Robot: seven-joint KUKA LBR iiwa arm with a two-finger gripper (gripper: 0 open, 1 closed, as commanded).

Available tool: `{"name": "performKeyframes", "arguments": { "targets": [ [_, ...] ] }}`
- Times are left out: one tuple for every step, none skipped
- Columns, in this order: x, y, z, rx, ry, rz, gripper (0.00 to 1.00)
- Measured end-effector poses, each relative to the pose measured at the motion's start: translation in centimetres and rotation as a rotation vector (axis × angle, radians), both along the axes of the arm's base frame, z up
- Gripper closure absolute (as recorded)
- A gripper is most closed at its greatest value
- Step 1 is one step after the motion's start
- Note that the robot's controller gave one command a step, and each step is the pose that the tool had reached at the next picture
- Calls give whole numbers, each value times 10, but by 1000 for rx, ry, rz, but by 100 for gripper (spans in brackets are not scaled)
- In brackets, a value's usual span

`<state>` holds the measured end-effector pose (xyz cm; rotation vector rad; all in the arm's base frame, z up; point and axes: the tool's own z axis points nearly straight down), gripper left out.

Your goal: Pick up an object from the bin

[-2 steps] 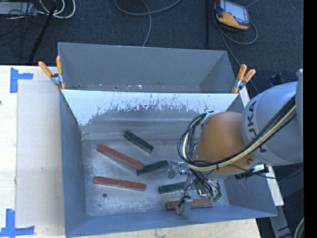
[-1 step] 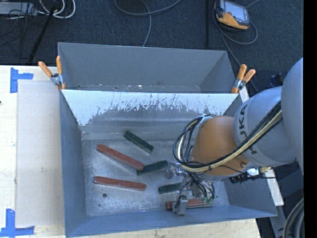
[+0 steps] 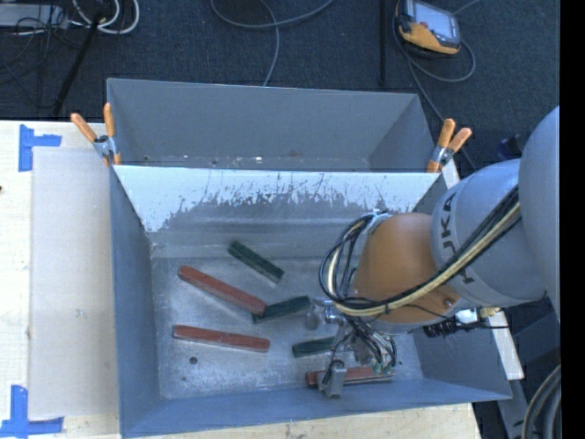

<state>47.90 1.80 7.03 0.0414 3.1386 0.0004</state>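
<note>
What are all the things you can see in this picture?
Bin: one, grey metal, middle of the view.
Long bars: three, reddish-brown; two on the left of the bin floor, one at the near right, under the tool.
Short bars: three, dark green, across the middle of the bin floor.
Handheld device: one, black and orange, on the dark floor beyond the bin, top right.
Cables: several, white and black, on the dark floor beyond the bin.
Arm: one, grey with an orange cover and cables, reaching in from the right.
Tool: one, dark metal, low over the near-right reddish-brown bar.
</note>
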Motion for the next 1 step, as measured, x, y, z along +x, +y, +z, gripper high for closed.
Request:
{"name": "performKeyframes", "arguments": {
  "targets": [
    [-1,0,1,0,8,1,100]
  ]
}}
